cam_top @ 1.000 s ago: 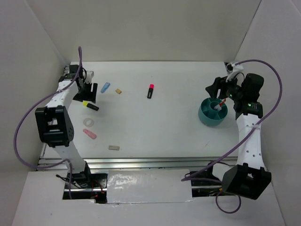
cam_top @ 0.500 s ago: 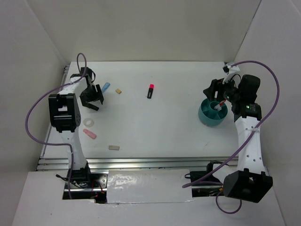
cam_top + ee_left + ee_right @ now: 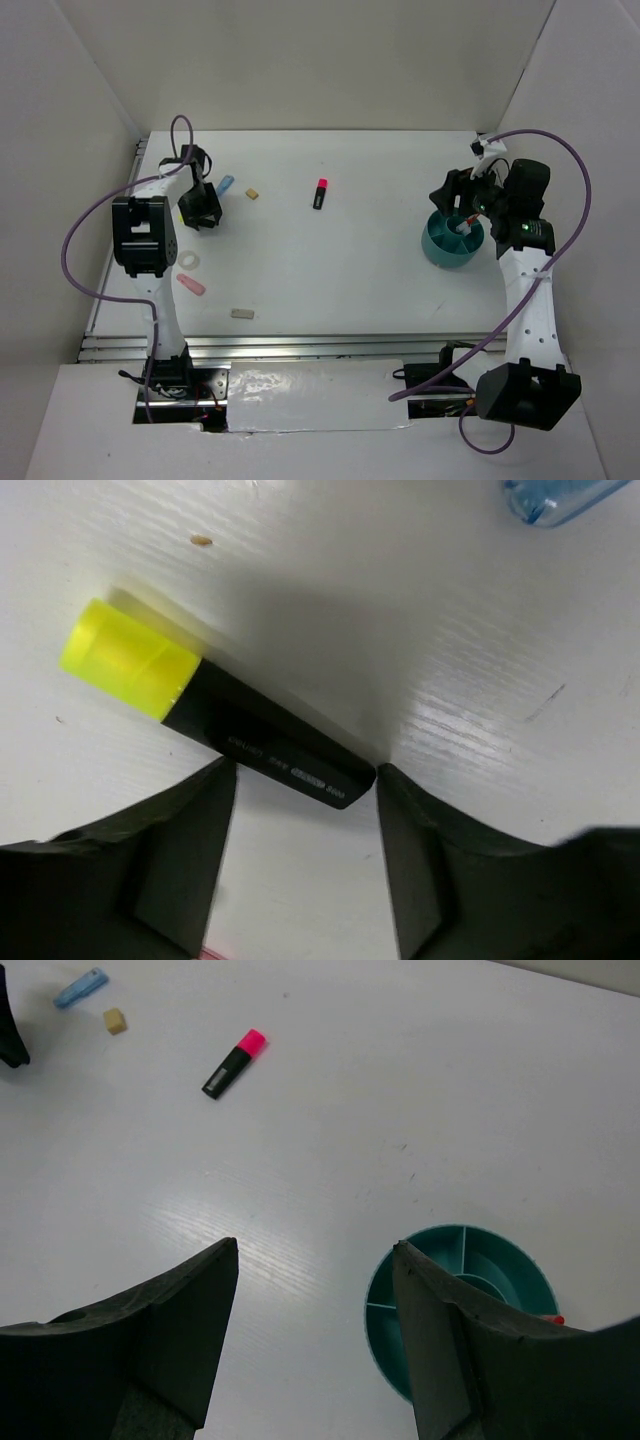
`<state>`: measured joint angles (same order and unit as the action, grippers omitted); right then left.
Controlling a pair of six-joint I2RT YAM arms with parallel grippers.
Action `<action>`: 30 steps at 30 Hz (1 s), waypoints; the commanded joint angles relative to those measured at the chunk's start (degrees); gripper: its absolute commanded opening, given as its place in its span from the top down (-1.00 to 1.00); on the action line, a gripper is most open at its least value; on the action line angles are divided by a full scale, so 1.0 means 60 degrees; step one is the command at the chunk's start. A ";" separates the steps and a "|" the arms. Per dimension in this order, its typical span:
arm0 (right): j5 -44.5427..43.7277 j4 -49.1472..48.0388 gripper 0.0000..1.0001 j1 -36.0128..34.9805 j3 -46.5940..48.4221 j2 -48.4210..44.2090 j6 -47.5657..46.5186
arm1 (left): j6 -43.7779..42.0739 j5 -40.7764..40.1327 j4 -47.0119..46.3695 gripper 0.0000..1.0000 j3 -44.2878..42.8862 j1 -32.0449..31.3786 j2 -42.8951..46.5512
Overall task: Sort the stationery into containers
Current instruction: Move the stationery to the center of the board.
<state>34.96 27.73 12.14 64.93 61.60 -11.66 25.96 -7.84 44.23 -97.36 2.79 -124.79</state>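
Black left gripper [image 3: 300, 775] has its jaws apart, flanking the butt of the flat-lying highlighter [image 3: 250, 738]. In its wrist view the long axis runs 10 to 4 o'clock, yellow cap at 10. Right gripper [image 3: 315, 1250] hangs spread and empty, cup [image 3: 378, 1305] at its 4 o'clock.

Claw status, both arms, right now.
Left claw: open, fingers either side of the yellow-capped highlighter, not clamped on it.
Right claw: open, empty, near the teal cup.
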 commanded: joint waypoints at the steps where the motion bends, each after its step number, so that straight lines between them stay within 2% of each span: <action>1: 0.0062 0.0081 -0.39 -0.0207 0.0443 -0.0087 -0.0048 | 0.0171 -0.0818 0.0026 -0.38 -0.0265 0.0149 -0.0836; 5: 0.0033 0.0155 -0.39 -0.0339 0.0444 -0.0101 -0.0166 | 0.0142 -0.0410 0.0085 -0.74 -0.0763 0.0516 -0.1158; 9: 0.0033 0.0169 -0.39 -0.0412 0.0458 -0.0014 -0.0195 | 0.0186 -0.0174 0.0114 -0.83 -0.1028 0.0634 -0.1320; 15: -0.0026 0.0125 -0.39 -0.0603 0.0517 0.0031 -0.0195 | 0.0114 0.0030 -0.0047 -0.69 -0.1175 0.0780 -0.1394; 18: -0.0070 0.0184 -0.38 -0.0676 0.0532 0.0045 -0.0268 | -0.0251 0.0512 -0.0134 -0.47 -0.1045 0.0723 -0.1365; 19: -0.0084 0.0184 -0.38 -0.0661 0.0532 0.0045 -0.0268 | -0.0413 0.0631 -0.0207 -0.34 -0.0942 0.0679 -0.1248; 24: 0.0018 0.0198 -0.37 -0.0822 0.0502 0.0030 -0.0195 | -0.1600 0.1508 -0.1686 -0.26 0.0771 0.0078 -0.0150; 30: 0.0047 0.0199 -0.37 -0.1246 0.0400 0.0031 0.0024 | -0.2333 0.2096 -0.2155 -0.14 0.2002 -0.0771 0.0408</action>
<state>34.72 28.80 6.22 65.25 62.08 -12.38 14.83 -2.42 32.29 -89.84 1.26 -120.77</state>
